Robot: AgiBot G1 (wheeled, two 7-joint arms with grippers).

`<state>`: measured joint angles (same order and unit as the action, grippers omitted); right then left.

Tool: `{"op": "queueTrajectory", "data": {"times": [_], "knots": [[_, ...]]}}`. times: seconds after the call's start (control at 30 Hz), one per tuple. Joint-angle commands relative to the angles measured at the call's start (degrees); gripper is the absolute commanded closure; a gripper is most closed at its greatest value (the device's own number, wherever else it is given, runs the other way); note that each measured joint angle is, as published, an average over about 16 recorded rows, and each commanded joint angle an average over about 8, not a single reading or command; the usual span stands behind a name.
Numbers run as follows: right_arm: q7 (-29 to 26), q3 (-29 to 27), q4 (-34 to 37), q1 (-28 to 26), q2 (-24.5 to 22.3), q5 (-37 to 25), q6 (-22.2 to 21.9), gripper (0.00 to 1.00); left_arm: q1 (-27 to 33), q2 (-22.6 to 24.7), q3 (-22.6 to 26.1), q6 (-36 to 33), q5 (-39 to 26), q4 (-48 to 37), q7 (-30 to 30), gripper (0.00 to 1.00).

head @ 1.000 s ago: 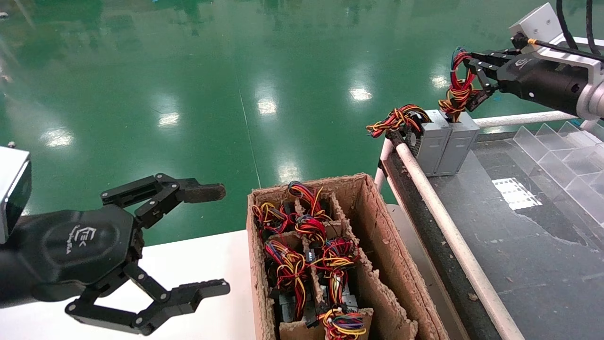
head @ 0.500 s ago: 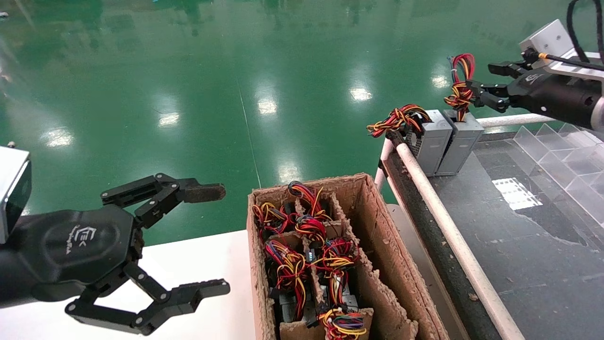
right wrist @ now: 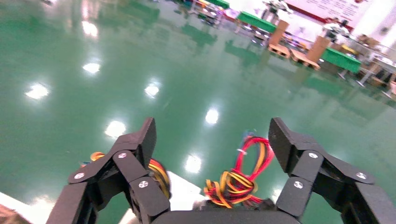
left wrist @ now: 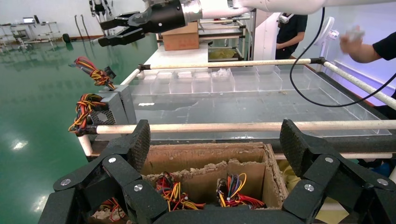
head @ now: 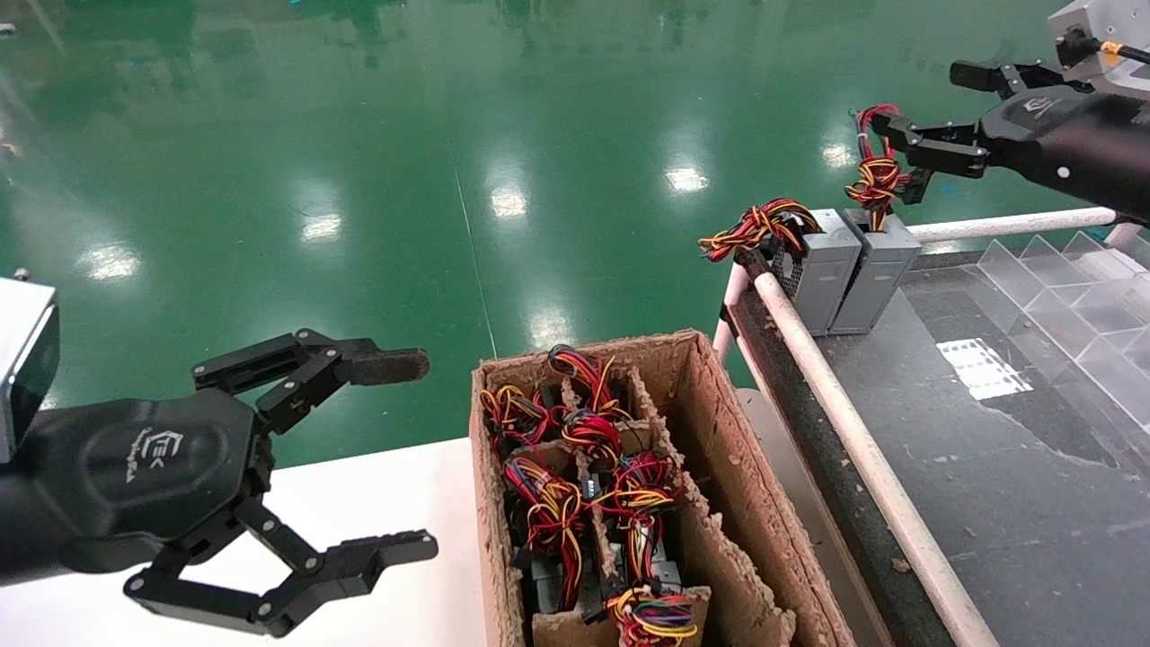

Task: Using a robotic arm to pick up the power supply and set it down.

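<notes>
Power supply (head: 882, 266): grey box upright, red/yellow wire loop.

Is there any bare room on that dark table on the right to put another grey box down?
Yes. The dark table is bare between the white rail and the clear dividers. Its far corner is crowded: two grey boxes stand side by side there, with the open right pincer above their wires. The cardboard box still has room along its right side.
</notes>
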<state>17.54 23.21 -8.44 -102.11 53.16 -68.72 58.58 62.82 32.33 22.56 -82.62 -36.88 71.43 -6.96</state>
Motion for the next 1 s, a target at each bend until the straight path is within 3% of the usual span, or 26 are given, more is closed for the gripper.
{"op": "queueTrajectory", "data": {"times": [0.03, 1.0], "knots": [[-1.10, -0.28, -2.53, 1.58, -0.71, 1.05, 1.06, 0.00, 0.00, 0.00, 0.00, 0.00, 0.00, 0.00, 0.00, 0.00], [-15.94, -4.05, -36.69, 22.84, -10.22, 15.13, 15.27, 0.00, 0.00, 0.00, 0.00, 0.00, 0.00, 0.00, 0.00, 0.00]]}}
